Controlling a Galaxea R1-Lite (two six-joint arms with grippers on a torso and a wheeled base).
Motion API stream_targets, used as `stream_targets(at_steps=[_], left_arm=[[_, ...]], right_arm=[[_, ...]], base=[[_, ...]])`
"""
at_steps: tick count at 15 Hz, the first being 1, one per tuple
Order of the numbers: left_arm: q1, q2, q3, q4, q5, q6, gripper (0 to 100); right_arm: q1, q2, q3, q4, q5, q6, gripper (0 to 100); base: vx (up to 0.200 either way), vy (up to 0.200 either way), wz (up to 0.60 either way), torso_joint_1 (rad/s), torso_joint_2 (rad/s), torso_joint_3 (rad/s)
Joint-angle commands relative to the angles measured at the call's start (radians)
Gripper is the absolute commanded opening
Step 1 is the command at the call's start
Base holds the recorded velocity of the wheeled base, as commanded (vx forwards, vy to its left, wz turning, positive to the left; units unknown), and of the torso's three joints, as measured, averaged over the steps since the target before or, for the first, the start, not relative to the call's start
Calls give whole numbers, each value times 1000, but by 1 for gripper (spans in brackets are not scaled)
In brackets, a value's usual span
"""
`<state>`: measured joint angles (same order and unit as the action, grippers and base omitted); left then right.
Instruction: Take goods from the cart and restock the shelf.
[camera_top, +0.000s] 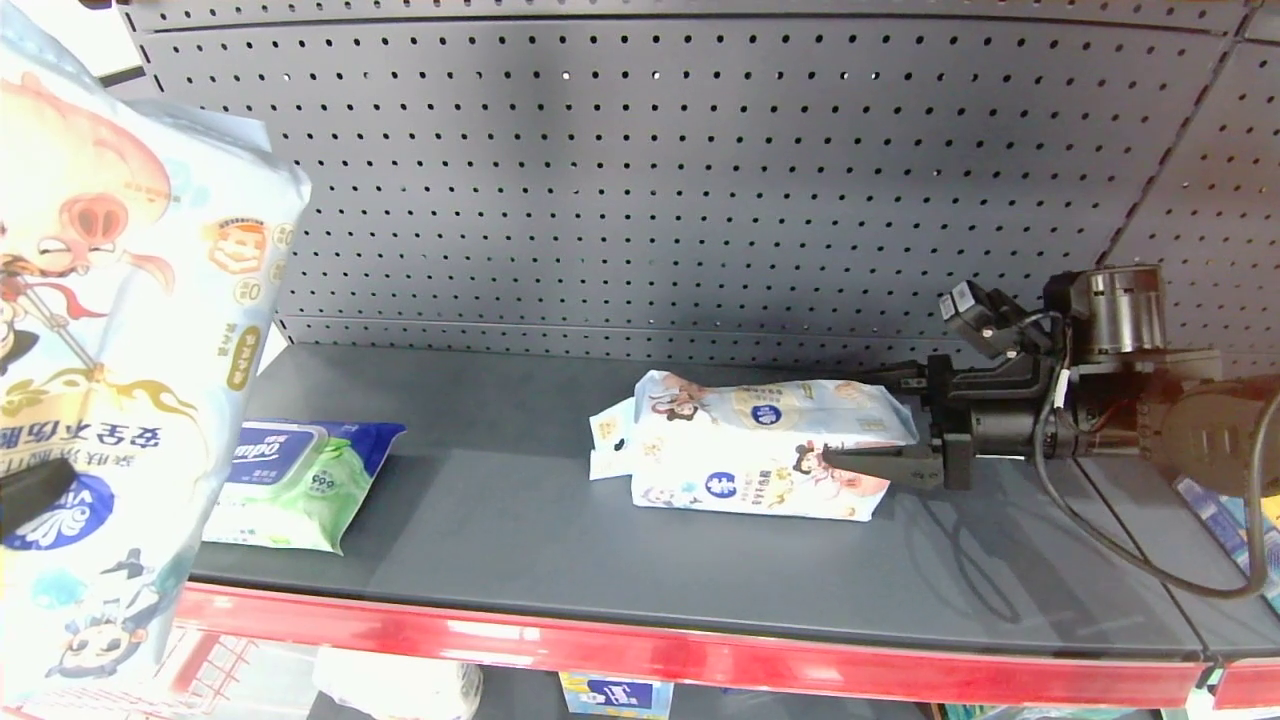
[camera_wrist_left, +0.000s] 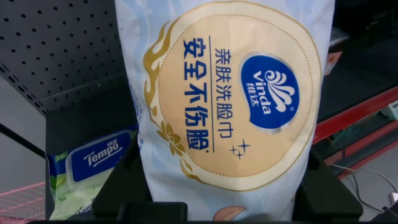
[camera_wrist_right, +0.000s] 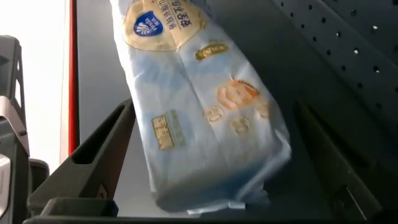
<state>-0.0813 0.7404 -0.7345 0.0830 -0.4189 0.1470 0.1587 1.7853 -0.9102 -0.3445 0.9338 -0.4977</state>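
Glossy pale-blue plastic tissue pack (camera_top: 745, 440) on the grey metal shelf (camera_top: 480, 520), right gripper (camera_top: 855, 417) spread wide around it, maybe not touching; left gripper (camera_wrist_left: 224, 193) clamps a similar crinkly pack (camera_wrist_left: 236, 93).

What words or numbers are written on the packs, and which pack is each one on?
Big pale-blue cartoon tissue pack, held up: a white brand word in a blue oval, dark-blue Chinese characters beside it; left unquoted.
Green-and-blue wipes pack on the grey shelf: a white brand word on its blue lid.
Pale-blue cartoon pack lying mid-shelf: too small to read.
Blue tag below the red shelf edge: blurred.
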Motion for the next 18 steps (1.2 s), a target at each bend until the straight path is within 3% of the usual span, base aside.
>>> stream_targets(at_steps=[1, 2, 3, 8, 13, 18], left_arm=[[0, 2, 0, 0, 0, 0, 0], [0, 2, 0, 0, 0, 0, 0], [0, 2, 0, 0, 0, 0, 0], [0, 0, -3, 0, 0, 0, 0], [0, 2, -2, 0, -15, 0, 0], [0, 10, 3, 0, -24, -1, 0]], right_arm=[[24, 14, -3, -1, 0, -1, 100], [28, 20, 1, -1, -1, -2, 100], [33, 19, 7, -1, -7, -2, 0], [35, -21, 50, 1, -13, -5, 0], [85, -192, 191, 1, -13, -1, 0], [107, -287, 346, 2, -79, -9, 0]], base=[[0, 0, 0, 0, 0, 0], [0, 0, 0, 0, 0, 0], [0, 0, 0, 0, 0, 0], [0, 0, 0, 0, 0, 0], [0, 0, 0, 0, 0, 0], [0, 0, 0, 0, 0, 0]])
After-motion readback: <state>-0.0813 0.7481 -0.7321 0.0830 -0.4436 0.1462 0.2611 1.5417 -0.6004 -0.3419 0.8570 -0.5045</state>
